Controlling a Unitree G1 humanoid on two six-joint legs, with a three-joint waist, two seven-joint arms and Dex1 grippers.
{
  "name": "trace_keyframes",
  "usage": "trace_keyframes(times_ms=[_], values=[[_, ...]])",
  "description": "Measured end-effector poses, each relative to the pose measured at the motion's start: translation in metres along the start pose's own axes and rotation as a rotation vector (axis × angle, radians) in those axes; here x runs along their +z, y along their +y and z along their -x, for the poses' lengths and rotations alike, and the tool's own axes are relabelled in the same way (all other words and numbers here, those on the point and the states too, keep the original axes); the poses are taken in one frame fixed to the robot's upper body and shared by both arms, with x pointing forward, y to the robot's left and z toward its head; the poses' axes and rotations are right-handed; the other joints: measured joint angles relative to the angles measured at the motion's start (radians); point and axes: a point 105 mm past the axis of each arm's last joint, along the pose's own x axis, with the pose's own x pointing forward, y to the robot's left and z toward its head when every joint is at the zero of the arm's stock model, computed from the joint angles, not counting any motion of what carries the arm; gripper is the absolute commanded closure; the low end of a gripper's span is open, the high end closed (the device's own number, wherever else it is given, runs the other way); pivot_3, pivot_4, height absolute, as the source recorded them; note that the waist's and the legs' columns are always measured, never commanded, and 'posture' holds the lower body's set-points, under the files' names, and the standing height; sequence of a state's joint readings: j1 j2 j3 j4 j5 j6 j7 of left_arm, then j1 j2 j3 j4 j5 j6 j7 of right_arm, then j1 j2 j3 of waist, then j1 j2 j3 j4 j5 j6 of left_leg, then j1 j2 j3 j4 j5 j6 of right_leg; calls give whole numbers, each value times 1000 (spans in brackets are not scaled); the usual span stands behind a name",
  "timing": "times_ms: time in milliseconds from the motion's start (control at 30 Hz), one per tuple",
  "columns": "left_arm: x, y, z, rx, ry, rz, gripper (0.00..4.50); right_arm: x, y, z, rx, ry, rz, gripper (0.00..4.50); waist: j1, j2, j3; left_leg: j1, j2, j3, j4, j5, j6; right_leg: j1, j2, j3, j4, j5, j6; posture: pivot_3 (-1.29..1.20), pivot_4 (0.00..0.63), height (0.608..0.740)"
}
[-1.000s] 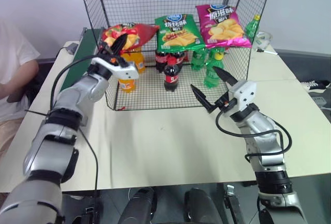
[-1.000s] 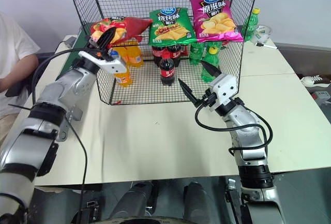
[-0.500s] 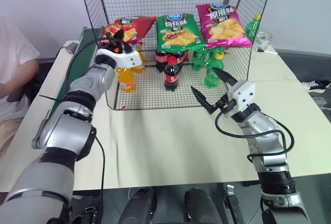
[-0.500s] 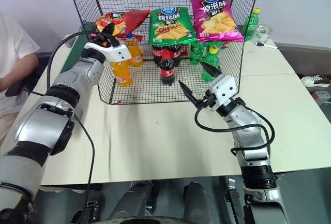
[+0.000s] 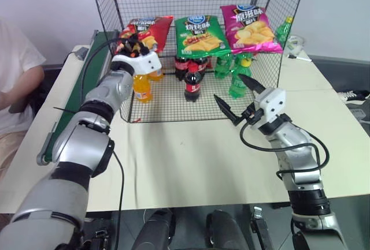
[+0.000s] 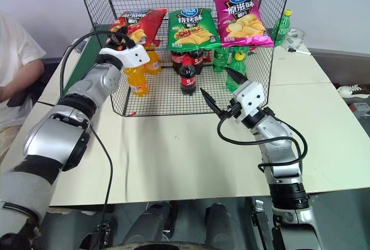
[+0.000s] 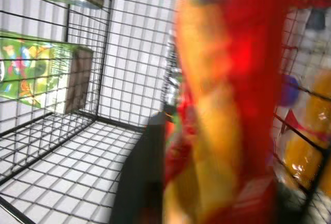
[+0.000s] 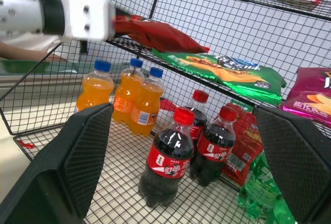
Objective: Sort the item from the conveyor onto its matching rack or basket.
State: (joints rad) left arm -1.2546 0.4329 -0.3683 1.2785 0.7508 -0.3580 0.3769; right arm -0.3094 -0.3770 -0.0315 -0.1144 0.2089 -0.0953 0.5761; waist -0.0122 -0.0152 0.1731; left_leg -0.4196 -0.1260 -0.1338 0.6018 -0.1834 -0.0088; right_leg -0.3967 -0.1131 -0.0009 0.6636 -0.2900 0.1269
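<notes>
The red crisp bag [image 5: 145,29] lies on the middle tier of the black wire rack [image 5: 167,103], just left of a green crisp bag [image 5: 199,33]. My left gripper [image 5: 129,45] reaches into the rack at the bag's near end and touches it. The left wrist view has the bag [image 7: 232,105] pressed close against the camera and blurred. In the right wrist view the bag [image 8: 155,35] sticks out from the left gripper's white body. My right gripper [image 5: 237,96] hovers open and empty over the table in front of the rack. The dark green conveyor [image 5: 74,97] runs along the table's left side.
A magenta crisp bag [image 5: 254,28] lies right of the green one. Orange bottles [image 5: 141,85], cola bottles [image 5: 192,79] and green bottles [image 5: 237,74] stand on the rack's bottom tier. A person's arm [image 5: 17,77] is at the far left.
My left arm pushed deeper into the rack, carrying the red bag up and in. The bag went from hanging crumpled to lying flat beside the green bag. The right arm stayed still.
</notes>
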Motion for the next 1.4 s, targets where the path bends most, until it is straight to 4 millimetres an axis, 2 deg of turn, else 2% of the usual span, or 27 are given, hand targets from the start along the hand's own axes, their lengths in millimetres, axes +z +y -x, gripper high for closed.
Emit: trace_keyframes(times_ms=[100, 133, 267, 367, 567, 700, 733, 800, 867, 933, 1000, 1067, 1133, 1200, 1267, 1400], values=[[1, 9, -2, 28, -12, 6, 235, 0, 1, -1, 4, 1, -2, 0, 2, 0, 0, 0, 0, -1, 2, 0, 0, 1, 0, -1, 1, 0, 0, 0, 150, 740], [2, 12, -2, 34, -25, 21, 38, -1, 2, -1, 4, 1, -3, 0, 2, 0, 0, 0, 0, -1, 3, 0, 0, 2, 0, -1, 1, 0, 0, 0, 150, 740], [6, 10, 3, 23, -87, 50, 38, -1, 3, -1, 9, 4, -6, 0, 0, 0, 0, 0, 0, -1, 5, -1, 1, 3, 0, -1, 1, 0, 0, 0, 150, 740], [2, 13, 14, 28, -129, 76, 38, -4, 5, 1, 10, 12, -11, 0, -3, 0, 0, 0, 0, -1, 5, -1, 1, 2, 0, -1, 1, 0, 0, 0, 150, 740], [-3, 11, 42, 5, -171, 108, 38, -4, 5, 1, 13, 14, -12, 0, -4, 0, 0, -2, 0, -1, 5, -1, 1, 0, 0, 0, 1, 0, 0, 0, 150, 740], [-12, 23, 64, -5, -164, 101, 38, -5, 5, -1, 17, 14, -11, 0, -6, 1, 0, -2, 1, -1, 5, -1, 1, -1, 0, 1, 2, 0, 0, 0, 150, 740], [-13, 26, 70, -13, -161, 147, 38, -4, 5, -1, 21, 13, -11, 0, -5, 1, 0, -2, 1, -1, 5, -1, 1, -1, 0, 1, 1, 0, 0, 0, 150, 740], [-13, 23, 87, -77, -138, 416, 38, -5, 4, 0, 40, 20, -2, 0, -5, 3, -2, -2, 0, 0, 5, -2, 2, 0, -1, 1, 1, 0, 0, 0, 150, 740], [-11, 1, 112, -219, -113, 724, 38, -5, 2, 2, 59, 29, 9, 0, -4, 3, -2, -2, 1, -1, 6, -2, 3, 0, -1, 1, -1, 0, -1, 0, 150, 740], [-15, -32, 171, -462, -37, 1100, 38, -7, -4, 13, 93, 60, 18, 0, -18, 4, -1, -3, 2, 1, 6, -3, 4, -1, -3, 3, -1, 0, -1, 0, 150, 740], [-30, -41, 207, -556, 82, 1273, 38, -10, -13, 25, 103, 96, 31, 0, -21, 4, -1, -4, 3, 0, 5, -3, 4, -3, -2, 3, -1, 0, -2, 0, 150, 740], [-52, -31, 226, -580, 194, 1349, 38, -11, -23, 36, 100, 127, 35, 0, -17, 4, -1, -4, 3, -2, 5, -3, 4, -2, -1, 2, 0, 0, -2, 0, 150, 740], [-67, -6, 227, -533, 202, 1309, 38, -12, -25, 44, 118, 142, 27, 0, 1, 4, -1, -2, 3, -2, 6, -3, 4, -1, -1, 1, -1, -2, -6, 0, 150, 740], [-73, 12, 228, -495, 180, 1280, 38, -16, -22, 53, 146, 166, 13, 0, 11, 6, -1, 1, 2, -2, 6, -4, 4, 3, -3, 1, -4, -3, -8, 0, 150, 740], [-78, 16, 233, -491, 186, 1277, 38, -21, -21, 66, 172, 209, 3, 0, 19, 6, -1, 1, 2, -1, 6, -5, 5, 4, -4, 1, -8, -3, -8, 0, 150, 740], [-94, 8, 249, -514, 254, 1297, 38, -23, -29, 88, 192, 275, 18, 0, 22, 6, 0, 1, 2, 0, 6, -5, 5, 4, -4, 2, -9, -3, -8, 0, 150, 740]])
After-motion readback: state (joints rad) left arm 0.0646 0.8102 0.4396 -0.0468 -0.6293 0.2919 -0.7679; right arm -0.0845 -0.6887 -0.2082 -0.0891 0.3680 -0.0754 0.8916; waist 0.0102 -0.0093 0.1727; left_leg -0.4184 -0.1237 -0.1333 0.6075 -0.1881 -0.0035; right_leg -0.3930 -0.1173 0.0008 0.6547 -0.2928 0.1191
